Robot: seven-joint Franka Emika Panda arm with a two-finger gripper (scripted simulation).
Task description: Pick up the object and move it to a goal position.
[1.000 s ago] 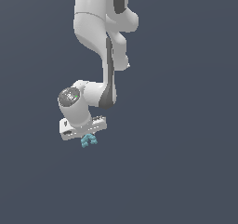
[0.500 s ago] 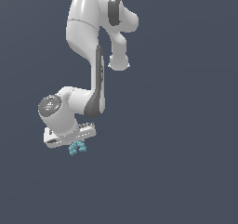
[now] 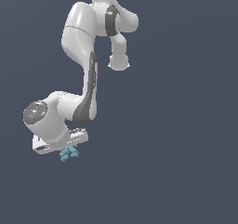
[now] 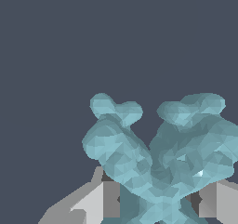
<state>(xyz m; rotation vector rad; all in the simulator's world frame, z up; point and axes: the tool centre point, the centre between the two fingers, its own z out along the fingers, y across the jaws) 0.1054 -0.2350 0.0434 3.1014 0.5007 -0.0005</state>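
The object (image 3: 69, 154) is held just beneath the gripper (image 3: 68, 149), jaws closed on its lower arms, presumably so it can be carried goalward.

The white arm (image 3: 86, 56) is bending down from its upper joints toward the exterior view's left, with the wrist low. The gripper (image 3: 69, 149) is pointing downward. Its 2 fingers (image 4: 102, 197) are pressing from both sides on the teal object (image 4: 160, 158), which is sticking out past the fingertips.
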